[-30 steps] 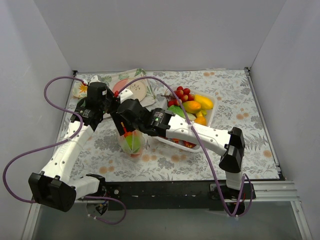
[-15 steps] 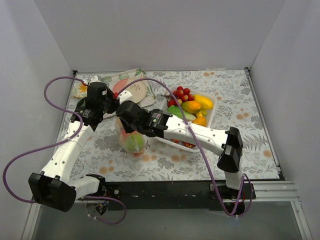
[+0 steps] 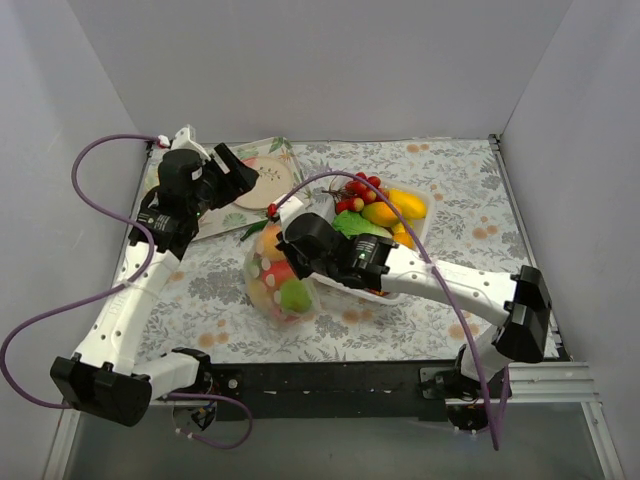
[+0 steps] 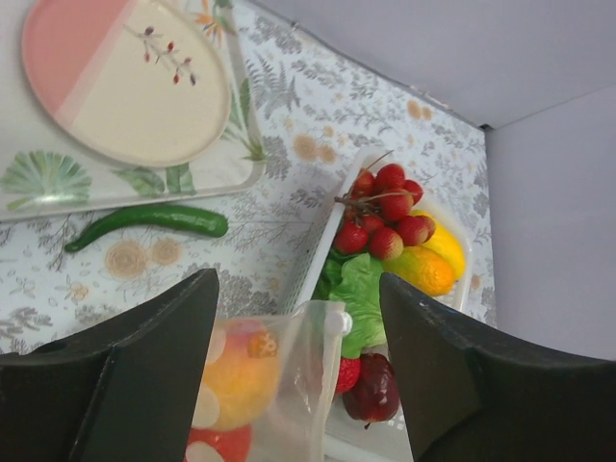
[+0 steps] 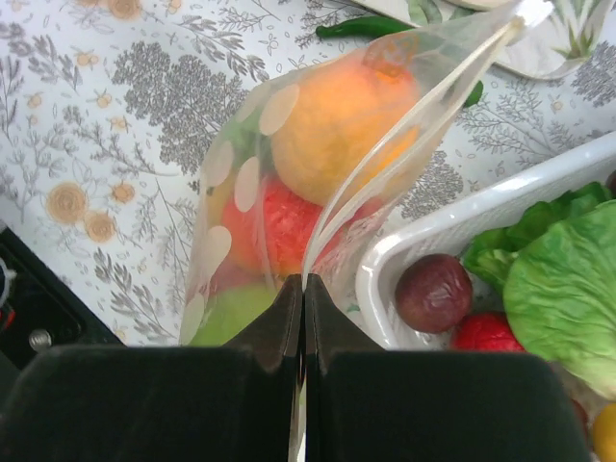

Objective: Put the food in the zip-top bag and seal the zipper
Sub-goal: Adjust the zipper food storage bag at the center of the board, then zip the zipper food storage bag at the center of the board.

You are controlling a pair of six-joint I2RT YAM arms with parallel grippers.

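The dotted zip-top bag lies on the cloth left of the white tray, holding an orange, a red and a green piece of food. My right gripper is shut on the zipper, which runs up and away from the pinch. From above, the right gripper sits over the bag's upper right side. My left gripper is open above the plate, apart from the bag, which shows below and between its fingers. More food fills the white tray.
A round pink-and-white plate rests on a floral tray at the back left. A green pepper lies on the cloth between that tray and the bag. In the white tray are lettuce and a purple fruit.
The left gripper opened, let go of the bag and drew back toward the plate. The right gripper shut on the zipper edge and shifted right and nearer; the bag moved with it.
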